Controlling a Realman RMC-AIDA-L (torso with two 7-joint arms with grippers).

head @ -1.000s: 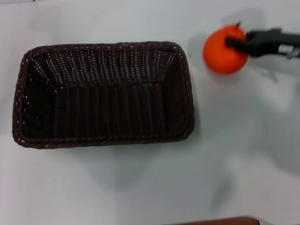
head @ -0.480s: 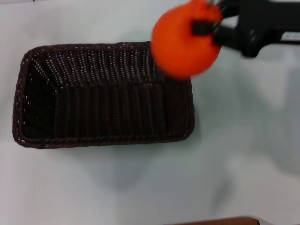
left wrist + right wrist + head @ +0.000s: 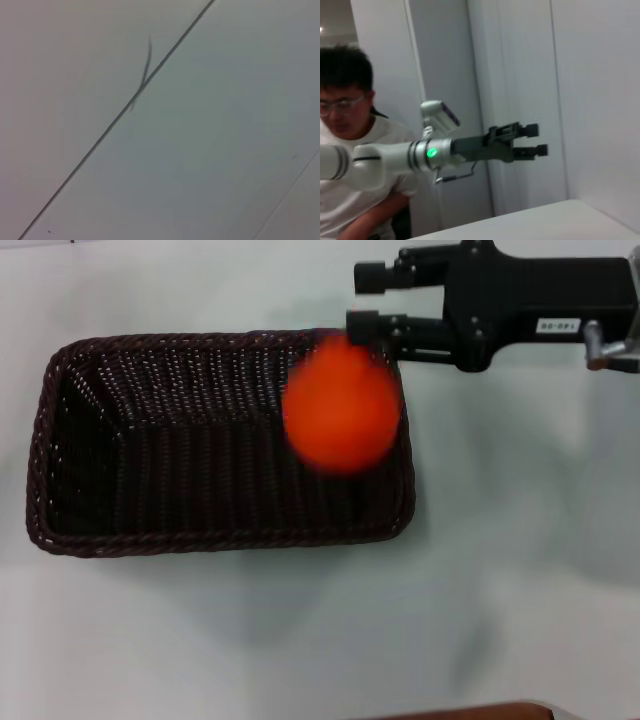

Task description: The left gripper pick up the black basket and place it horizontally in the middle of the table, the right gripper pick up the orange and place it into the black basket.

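Observation:
The black basket lies lengthwise on the white table, left of centre in the head view. The orange is blurred and in the air over the basket's right end, free of any finger. My right gripper is open and empty, just above and to the right of the orange, over the basket's far right corner. My left gripper shows only in the right wrist view, held up in the air away from the table, its fingers apart and empty.
A person in a white shirt sits behind the left arm in the right wrist view. The left wrist view shows only a plain pale surface with a thin seam. A brown, round-ended object shows partly at the head view's bottom edge.
My right gripper lifted the orange from the table at the right, carried it left over the basket and opened. The orange has left the fingers and is dropping over the basket.

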